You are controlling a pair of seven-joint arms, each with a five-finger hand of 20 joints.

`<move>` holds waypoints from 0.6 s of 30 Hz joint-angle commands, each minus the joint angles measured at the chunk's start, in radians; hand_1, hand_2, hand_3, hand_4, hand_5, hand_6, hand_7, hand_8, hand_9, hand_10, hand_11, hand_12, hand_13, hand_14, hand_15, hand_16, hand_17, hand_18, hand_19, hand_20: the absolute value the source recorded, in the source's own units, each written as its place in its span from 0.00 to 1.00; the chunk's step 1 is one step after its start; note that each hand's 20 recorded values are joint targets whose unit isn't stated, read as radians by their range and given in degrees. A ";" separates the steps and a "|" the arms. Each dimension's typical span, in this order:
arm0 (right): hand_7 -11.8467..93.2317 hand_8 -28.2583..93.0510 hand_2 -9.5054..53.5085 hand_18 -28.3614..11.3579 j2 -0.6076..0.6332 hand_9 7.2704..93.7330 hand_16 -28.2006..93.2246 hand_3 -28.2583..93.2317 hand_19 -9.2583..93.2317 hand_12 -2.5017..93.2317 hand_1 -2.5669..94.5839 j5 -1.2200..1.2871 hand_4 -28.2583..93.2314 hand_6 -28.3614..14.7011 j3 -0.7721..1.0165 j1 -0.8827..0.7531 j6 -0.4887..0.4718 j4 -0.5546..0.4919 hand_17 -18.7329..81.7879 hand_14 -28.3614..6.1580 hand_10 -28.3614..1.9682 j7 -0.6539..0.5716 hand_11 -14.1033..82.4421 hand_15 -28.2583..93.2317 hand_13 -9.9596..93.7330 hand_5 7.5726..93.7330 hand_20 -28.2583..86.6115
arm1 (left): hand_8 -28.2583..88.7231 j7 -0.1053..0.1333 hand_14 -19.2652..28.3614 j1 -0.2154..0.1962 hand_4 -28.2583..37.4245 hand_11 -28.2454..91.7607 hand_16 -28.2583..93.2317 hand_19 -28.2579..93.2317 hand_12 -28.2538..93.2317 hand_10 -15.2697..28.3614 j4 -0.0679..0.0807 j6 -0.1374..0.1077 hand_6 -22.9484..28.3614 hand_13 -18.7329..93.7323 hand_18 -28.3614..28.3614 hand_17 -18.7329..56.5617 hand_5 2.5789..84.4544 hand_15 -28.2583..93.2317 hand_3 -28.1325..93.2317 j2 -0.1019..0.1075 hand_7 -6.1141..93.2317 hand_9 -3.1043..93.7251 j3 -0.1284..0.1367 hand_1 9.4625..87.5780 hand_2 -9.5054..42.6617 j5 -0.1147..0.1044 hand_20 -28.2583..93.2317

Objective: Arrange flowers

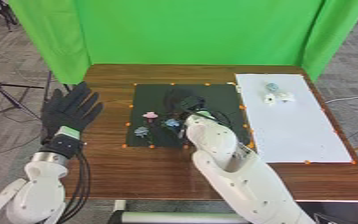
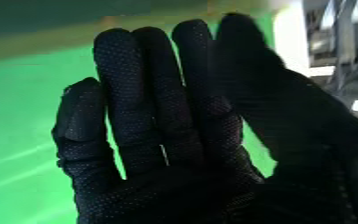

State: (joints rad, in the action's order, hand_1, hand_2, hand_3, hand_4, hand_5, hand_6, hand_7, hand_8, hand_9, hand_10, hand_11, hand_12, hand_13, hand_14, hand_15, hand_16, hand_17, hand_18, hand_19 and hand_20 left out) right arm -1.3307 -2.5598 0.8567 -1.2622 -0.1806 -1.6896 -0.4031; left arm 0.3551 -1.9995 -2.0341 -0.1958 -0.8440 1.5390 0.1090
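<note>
We have our right hand near the frame's centre, its fingers partly curled, and our left hand at the left, fingers apart. The pink flower is lying left of centre.

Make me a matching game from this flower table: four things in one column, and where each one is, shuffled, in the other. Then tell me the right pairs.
Things:
1. pink flower
2. white sheet
3. green backdrop
4. robot's left hand

Places:
A. behind the table
B. at the table's left edge
C. on the dark mat
D. on the right side of the table

Right pairs: 1-C, 2-D, 3-A, 4-B
</note>
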 commanded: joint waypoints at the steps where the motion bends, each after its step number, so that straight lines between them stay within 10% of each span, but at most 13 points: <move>1: 0.33 0.13 0.00 0.13 0.184 0.62 0.39 0.89 0.92 0.22 0.44 0.006 0.00 0.55 0.128 0.041 0.095 -0.014 0.51 0.37 0.38 -0.111 0.34 0.67 0.58 0.60 0.58 | 0.16 0.017 0.71 -0.049 0.00 0.42 0.17 0.56 0.32 0.65 -0.031 0.038 0.57 0.36 0.78 0.18 0.51 0.57 0.81 -0.003 0.23 0.36 0.028 0.25 0.38 0.002 0.32; 18: 0.24 0.15 0.00 0.12 0.365 0.49 0.34 0.88 0.94 0.18 0.47 0.176 0.00 0.42 0.174 0.146 -0.158 0.166 0.51 0.29 0.30 -0.287 0.29 0.65 0.50 0.50 0.54 | 0.17 0.022 0.73 -0.065 0.00 0.43 0.18 0.57 0.33 0.66 -0.041 0.024 0.58 0.39 0.79 0.18 0.51 0.60 0.81 0.008 0.23 0.39 0.043 0.25 0.39 0.000 0.34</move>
State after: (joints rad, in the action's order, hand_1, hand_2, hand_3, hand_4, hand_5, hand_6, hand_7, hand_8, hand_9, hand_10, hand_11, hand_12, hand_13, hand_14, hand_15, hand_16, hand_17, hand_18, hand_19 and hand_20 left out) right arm -0.9632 -2.4035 1.0194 -1.1291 -0.2908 -1.5568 -0.6890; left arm 0.3795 -2.0603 -2.0688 -0.1750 -0.8385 1.5777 0.1082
